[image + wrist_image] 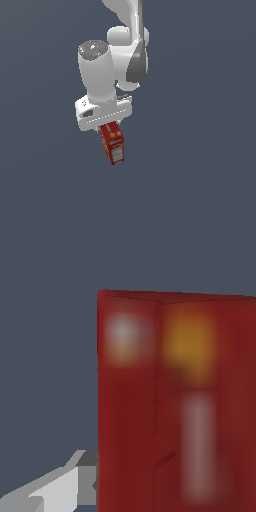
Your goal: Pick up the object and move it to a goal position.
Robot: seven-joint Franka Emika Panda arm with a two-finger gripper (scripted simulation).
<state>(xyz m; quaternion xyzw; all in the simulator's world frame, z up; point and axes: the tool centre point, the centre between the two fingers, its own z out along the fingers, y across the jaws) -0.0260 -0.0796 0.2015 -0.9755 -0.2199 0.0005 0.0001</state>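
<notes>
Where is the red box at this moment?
In the exterior view, the red box hangs near the centre, directly below the white claw. In the wrist view, one finger touches its side.

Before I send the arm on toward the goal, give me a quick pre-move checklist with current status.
1. Red box sits under the gripper, between the jaws: ok.
2. One finger touches the box's side: ok; the other finger is hidden: cannot tell.
3. Box hangs tilted in the exterior view, not square: not ok.
4. Box lifted clear of the surface: cannot tell.
5. Goal position marked: not visible, cannot tell.
</notes>
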